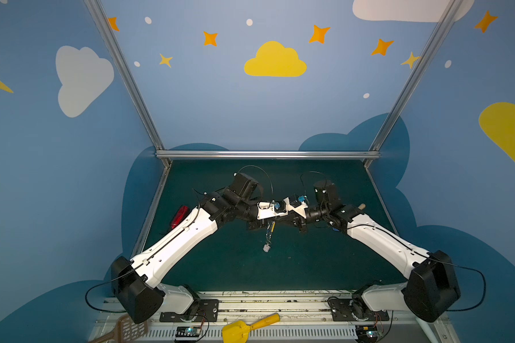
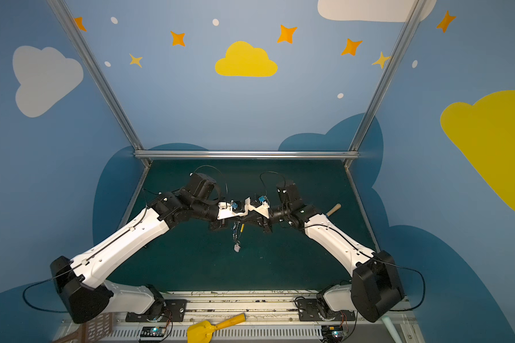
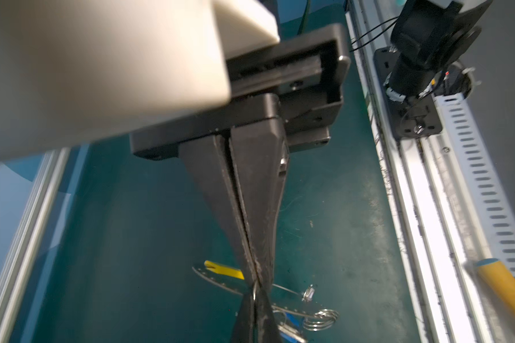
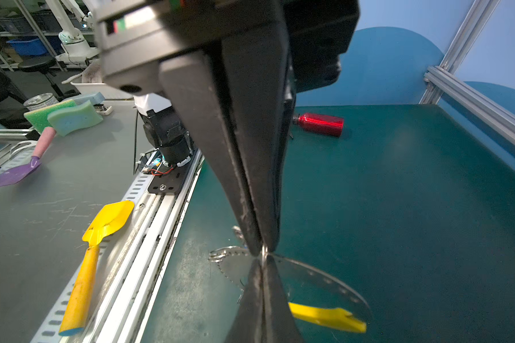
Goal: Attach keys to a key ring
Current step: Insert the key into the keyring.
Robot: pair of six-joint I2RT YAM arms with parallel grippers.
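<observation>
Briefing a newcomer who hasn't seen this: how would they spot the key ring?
On the green mat, find where the two pairs of jaws meet tip to tip. There is the key ring, a large thin grey hoop with holes; its yellow sleeve separates it from the tiny silver split rings.

Left pincer (image 3: 255,280) closed, tips meeting right pincer (image 3: 254,298); yellow-sleeved key ring (image 3: 214,278) behind

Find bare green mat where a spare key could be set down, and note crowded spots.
Free: the green mat between the white fob and the front rail; also the strip along the back rail. Crowded: the middle, where left gripper and right gripper meet tip to tip at the key ring, and beside the red gadget.
</observation>
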